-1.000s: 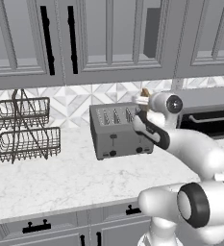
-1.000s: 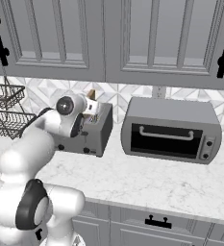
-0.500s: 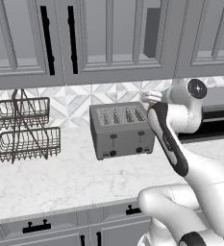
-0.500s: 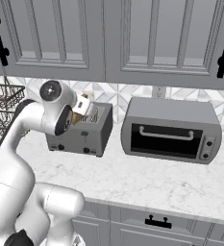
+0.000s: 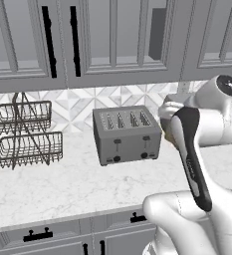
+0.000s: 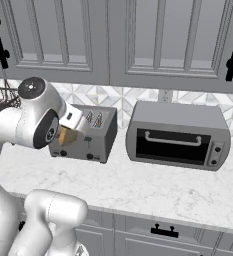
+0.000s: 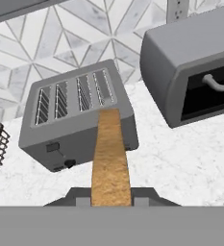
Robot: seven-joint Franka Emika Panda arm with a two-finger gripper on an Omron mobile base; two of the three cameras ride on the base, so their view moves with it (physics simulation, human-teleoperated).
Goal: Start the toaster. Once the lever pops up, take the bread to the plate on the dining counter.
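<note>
The claw (image 7: 111,202) is clamped on the bread (image 7: 109,153), held in the air just right of the toaster (image 5: 127,134); to do the carry well I'd keep the slice level and swing slowly, no jerks; the toaster oven (image 6: 177,135) sits close and could get clipped; wire baskets (image 5: 25,134) are well off to the left.

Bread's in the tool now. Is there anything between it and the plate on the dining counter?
Cannot tell: these views face the wall worktop. The tool holds the bread above and in front of the toaster, clear of its slots, with the toaster oven to its right.
</note>
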